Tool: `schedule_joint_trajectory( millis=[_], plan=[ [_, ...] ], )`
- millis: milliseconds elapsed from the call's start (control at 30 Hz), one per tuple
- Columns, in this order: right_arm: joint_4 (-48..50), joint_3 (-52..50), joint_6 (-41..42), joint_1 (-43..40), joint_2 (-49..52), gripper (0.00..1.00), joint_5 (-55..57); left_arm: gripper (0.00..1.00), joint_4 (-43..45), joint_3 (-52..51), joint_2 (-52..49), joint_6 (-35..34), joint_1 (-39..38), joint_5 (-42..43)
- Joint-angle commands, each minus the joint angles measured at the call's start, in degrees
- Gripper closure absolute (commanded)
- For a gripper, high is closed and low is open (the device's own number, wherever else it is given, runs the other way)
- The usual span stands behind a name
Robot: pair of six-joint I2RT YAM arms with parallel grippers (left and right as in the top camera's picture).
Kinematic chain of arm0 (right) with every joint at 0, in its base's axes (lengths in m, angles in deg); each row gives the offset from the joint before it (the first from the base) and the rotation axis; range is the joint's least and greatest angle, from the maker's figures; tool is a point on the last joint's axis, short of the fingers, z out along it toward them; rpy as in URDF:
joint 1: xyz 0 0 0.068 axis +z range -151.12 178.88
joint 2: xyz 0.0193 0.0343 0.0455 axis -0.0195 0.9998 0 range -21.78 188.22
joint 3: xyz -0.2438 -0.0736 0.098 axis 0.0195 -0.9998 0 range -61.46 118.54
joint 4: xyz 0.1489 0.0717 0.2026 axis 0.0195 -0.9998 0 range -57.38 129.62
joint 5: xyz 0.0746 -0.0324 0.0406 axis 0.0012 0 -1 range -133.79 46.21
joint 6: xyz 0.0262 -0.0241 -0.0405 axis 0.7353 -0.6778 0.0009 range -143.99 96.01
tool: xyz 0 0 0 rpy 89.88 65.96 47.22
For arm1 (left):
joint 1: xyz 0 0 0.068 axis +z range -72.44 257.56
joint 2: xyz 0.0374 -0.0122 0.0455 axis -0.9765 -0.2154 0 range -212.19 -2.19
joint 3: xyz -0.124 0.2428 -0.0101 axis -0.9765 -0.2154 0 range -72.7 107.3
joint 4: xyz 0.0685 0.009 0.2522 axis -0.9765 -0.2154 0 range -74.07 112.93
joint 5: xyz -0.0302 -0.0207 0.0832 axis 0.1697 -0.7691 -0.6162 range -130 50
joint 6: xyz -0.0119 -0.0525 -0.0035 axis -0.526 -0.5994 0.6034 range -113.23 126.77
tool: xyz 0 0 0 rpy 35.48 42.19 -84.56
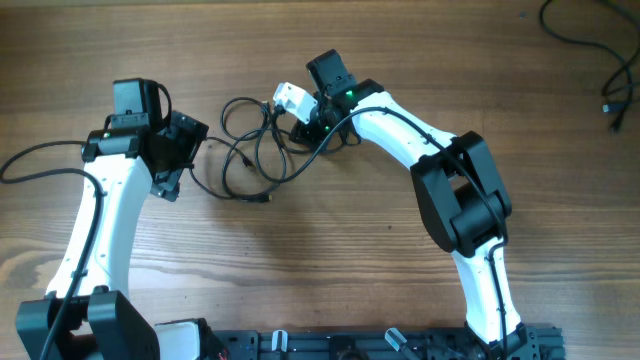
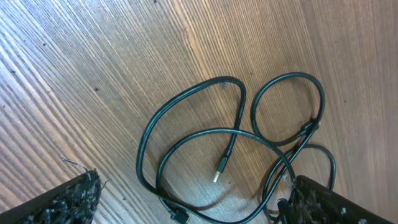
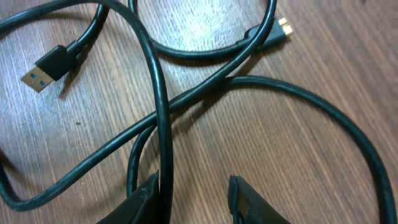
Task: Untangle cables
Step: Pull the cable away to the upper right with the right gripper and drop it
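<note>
Right gripper (image 3: pixel 194 193) parted over the cables (image 3: pixel 163 118), left gripper (image 2: pixel 186 199) parted beside them.

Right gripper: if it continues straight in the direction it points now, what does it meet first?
Probably the cables: one strand already runs beside a finger of the right gripper, with wood table beneath. Depth is unclear.

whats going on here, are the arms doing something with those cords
Two robot arms are working on a tangle of thin black cables lying looped over each other on the wooden table. The right gripper is down at the pile, open, with a strand beside one finger. The left gripper hangs open above the loops, holding nothing. The cables remain tangled.
</note>
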Motion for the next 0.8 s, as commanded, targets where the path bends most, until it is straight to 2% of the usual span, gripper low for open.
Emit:
schedule_joint_trajectory(
  millis=[0, 133, 267, 467, 633, 767],
  plan=[
    [0.28, -0.17, 0.92, 0.02, 2.84, 0.63, -1.73, 0.0, 0.9, 0.63, 1.18, -0.96, 0.24, -0.76],
    [0.46, -0.17, 1.66, 0.02, 2.86, 0.7, -1.68, 0.0, 1.2, 0.63, 1.16, -0.98, 0.24, -0.76],
    [1.92, -0.15, 6.84, 0.0, 2.84, 0.96, -0.63, 0.0, 1.77, 0.63, 1.16, -0.98, 0.22, -0.76],
    [0.66, 3.1, 16.04, -1.7, -1.86, 0.96, 2.03, 0.0, 1.77, 0.63, 1.16, -0.92, 0.22, -0.74],
    [-2.12, 7.17, 24.94, -4.94, -11.98, 0.96, 1.99, 0.0, 1.73, 0.63, 1.16, -0.87, 0.22, -0.74],
    [-4.44, 7.21, 26.75, -7.17, -21.09, 0.96, 0.26, 0.0, 1.75, 0.63, 1.16, -0.9, 0.22, -0.74]
  ],
)
